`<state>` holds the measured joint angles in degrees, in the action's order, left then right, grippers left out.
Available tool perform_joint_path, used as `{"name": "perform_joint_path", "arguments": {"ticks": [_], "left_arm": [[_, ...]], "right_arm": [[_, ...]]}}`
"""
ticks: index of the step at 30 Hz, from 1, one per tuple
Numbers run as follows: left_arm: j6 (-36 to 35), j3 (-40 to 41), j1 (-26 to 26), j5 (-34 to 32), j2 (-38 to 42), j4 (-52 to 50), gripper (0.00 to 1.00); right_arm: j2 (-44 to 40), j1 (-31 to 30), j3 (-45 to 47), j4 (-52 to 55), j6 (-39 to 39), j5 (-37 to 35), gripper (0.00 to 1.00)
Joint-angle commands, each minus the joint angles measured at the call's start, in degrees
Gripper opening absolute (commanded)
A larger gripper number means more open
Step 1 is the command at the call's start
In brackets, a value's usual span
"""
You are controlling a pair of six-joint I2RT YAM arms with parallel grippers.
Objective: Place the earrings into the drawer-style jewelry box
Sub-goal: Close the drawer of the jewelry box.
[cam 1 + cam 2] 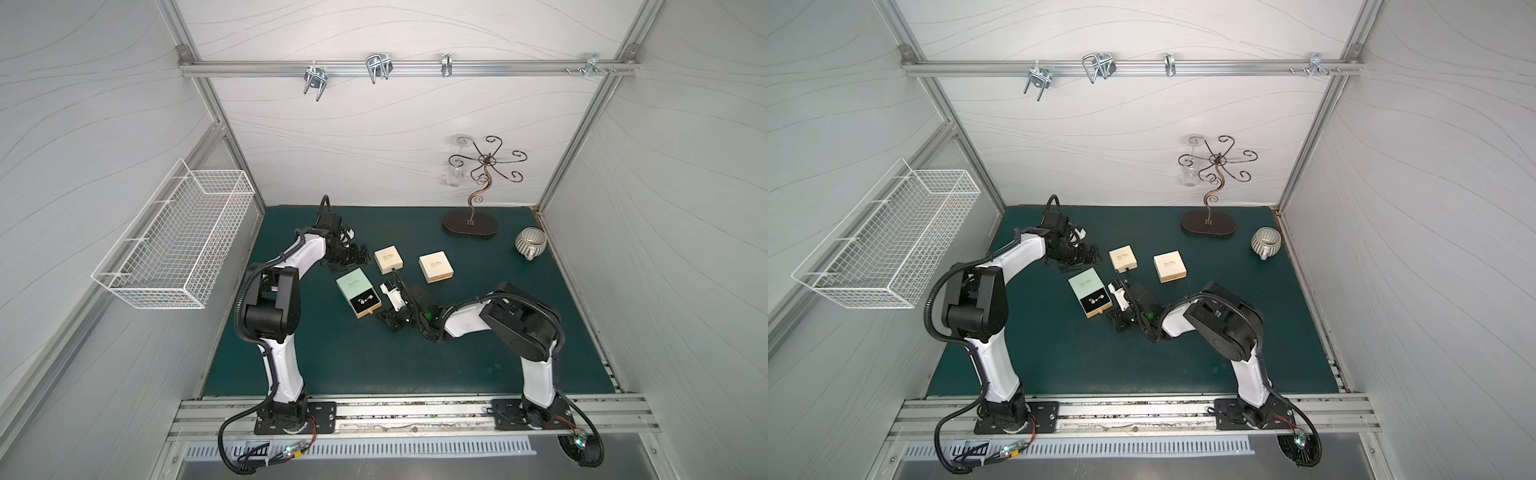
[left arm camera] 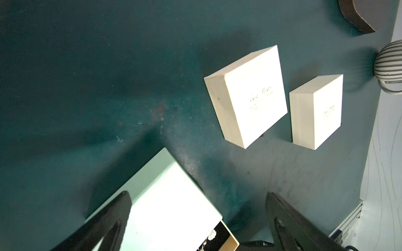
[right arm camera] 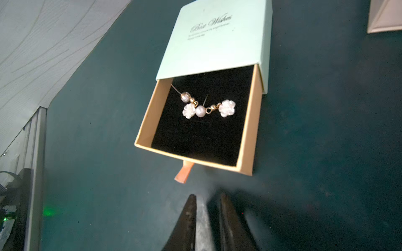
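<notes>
Your right fingers (image 3: 223, 204), nearly together and empty, point at the open tan cardboard drawer's (image 3: 148, 113) orange pull tab (image 3: 184, 172), mid-frame.

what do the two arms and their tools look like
The left arm and right arm have white shells between bulky black joints, ribbed black cables alongside and black base plates. The left tool and right tool each have two dark tapered fingers. A green light glows near the right tool.
</notes>
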<state>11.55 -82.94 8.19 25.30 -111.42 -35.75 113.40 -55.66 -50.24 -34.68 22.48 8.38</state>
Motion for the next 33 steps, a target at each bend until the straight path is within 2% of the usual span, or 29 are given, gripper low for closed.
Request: {"name": "perform_joint_path", "arguments": {"ticks": [1, 11, 33], "left_arm": [[-1.8, -2.7, -0.1, 2.0, -1.6, -0.1, 0.99], [-2.5, -2.8, 0.0, 2.4, -3.2, -0.2, 0.99], [-4.0, -3.4, 1.4, 3.6, -4.6, -1.2, 0.99]], "right_arm": [[1.6, -0.7, -1.2, -1.6, 0.2, 0.0, 0.22], [3.9, -0.9, -3.2, -2.3, 0.5, 1.0, 0.22], [8.6, -1.2, -10.0, -1.3, 1.9, -1.5, 0.18]]}}
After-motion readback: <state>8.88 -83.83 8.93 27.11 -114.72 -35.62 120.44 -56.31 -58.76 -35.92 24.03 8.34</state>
